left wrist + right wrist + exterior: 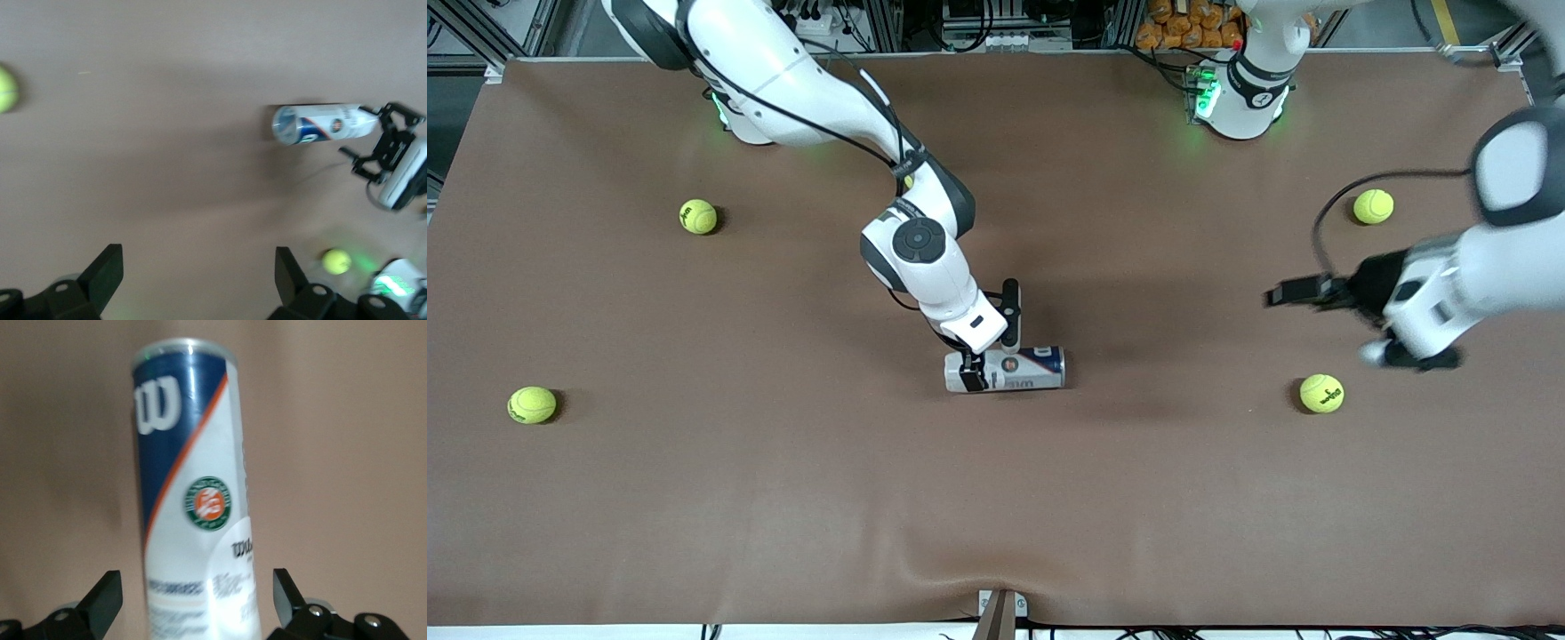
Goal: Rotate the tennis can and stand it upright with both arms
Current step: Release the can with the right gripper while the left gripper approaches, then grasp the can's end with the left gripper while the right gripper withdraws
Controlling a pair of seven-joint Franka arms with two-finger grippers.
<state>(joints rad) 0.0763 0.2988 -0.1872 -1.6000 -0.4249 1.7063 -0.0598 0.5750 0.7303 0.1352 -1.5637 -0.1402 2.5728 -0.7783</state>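
I am seeing the tennis can [1007,370] lying on its side at the table [996,498] centre, lower middle of the frame, between the wide fingers of the right claw [975,372]. The left claw [199,280] is hanging wide open over the table's right edge. I am worrying the round can is going to roll away if only one finger touches.

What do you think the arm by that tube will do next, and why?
Probably keep its fingers open and draw away. The tennis can lies on its side on the table, and the right gripper is down at one end with open fingers on either side of it. The left gripper, open, hangs toward the left arm's end.
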